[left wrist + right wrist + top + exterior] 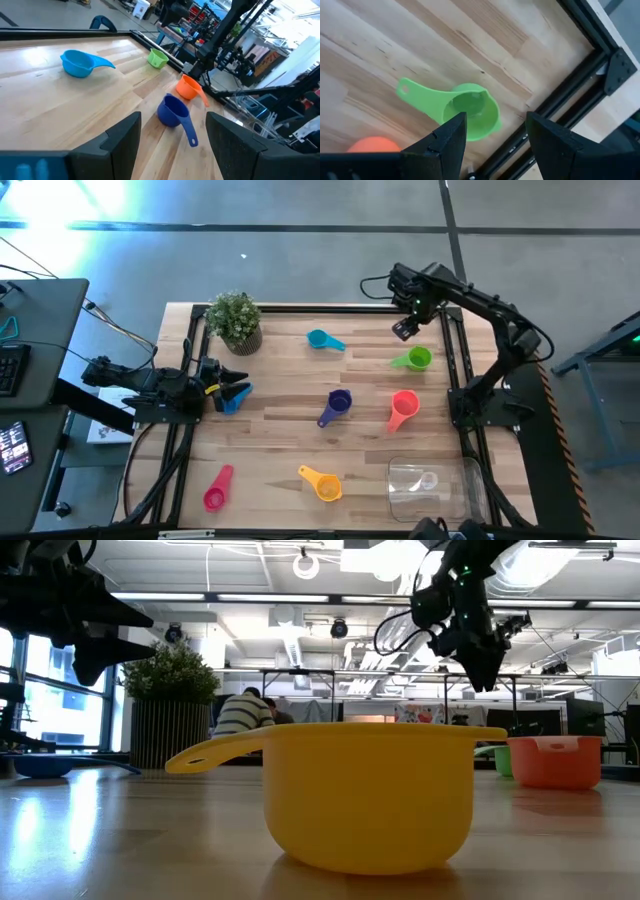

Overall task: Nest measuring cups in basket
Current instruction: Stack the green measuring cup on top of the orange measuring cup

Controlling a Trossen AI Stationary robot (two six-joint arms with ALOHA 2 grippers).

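A: Which arm is nearer the green cup?

B: The right one. The right gripper hangs in the air with its fingers parted and empty, just off the cup toward the table's far edge.

A: And its long axis?

B: The handle points toward the table's middle. The basket sits well apart at the near right corner. The left gripper, released too, waits at the left edge.

4 views of 1 table
High looks straight down; low sits level behind the yellow cup; both wrist views share the green cup.
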